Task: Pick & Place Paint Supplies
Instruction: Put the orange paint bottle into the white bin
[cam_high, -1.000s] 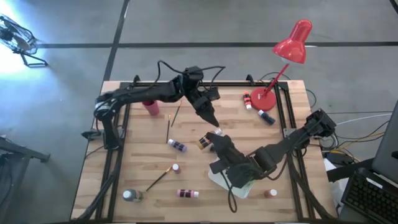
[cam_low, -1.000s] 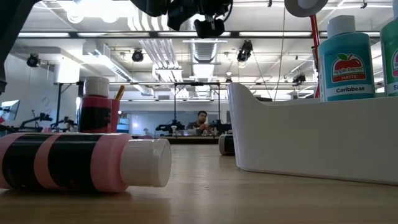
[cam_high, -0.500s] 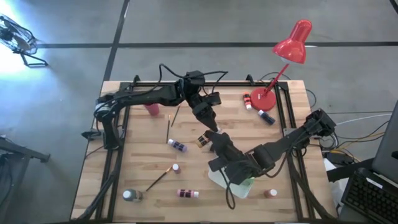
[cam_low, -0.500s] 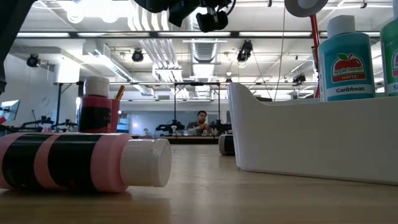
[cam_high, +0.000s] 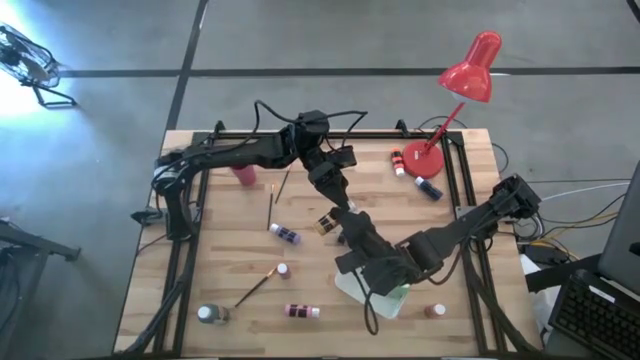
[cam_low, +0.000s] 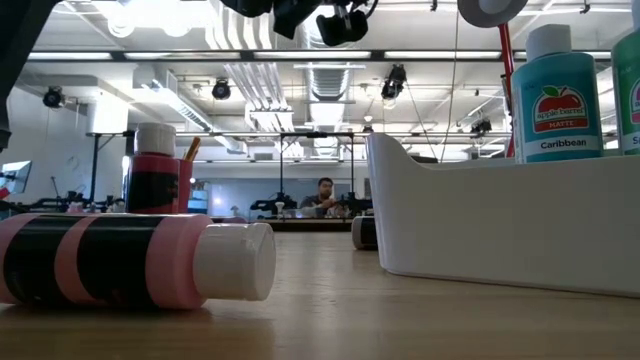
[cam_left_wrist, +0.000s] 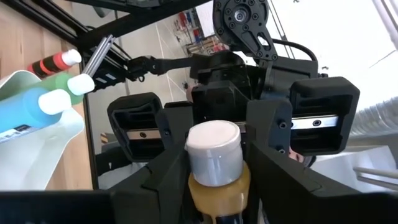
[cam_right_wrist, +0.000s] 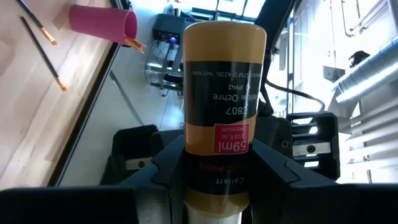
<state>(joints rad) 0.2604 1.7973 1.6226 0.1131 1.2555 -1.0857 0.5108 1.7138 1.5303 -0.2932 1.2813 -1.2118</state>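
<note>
Moved since the earlier frame: left gripper (cam_high: 343, 207) drawn closer to right gripper (cam_high: 349, 222), near the white bin (cam_high: 352, 288). Yellow ochre paint bottle (cam_right_wrist: 224, 93): held above the desk, right jaws closed on it, left jaws still part-open around it, opposite ends. Status: likely an arm-to-arm handover toward the bin.

Lab: exposed ceiling ducts (cam_low: 325, 85), workstations.

From above, the yellow ochre bottle (cam_high: 329, 225) is largely hidden between the two arms; we cannot read its label there. At table height, the pink-and-black bottle (cam_low: 130, 262) and white tray (cam_low: 500, 225) run off frame, and the distant seated person (cam_low: 323, 196) stays indistinct
</note>
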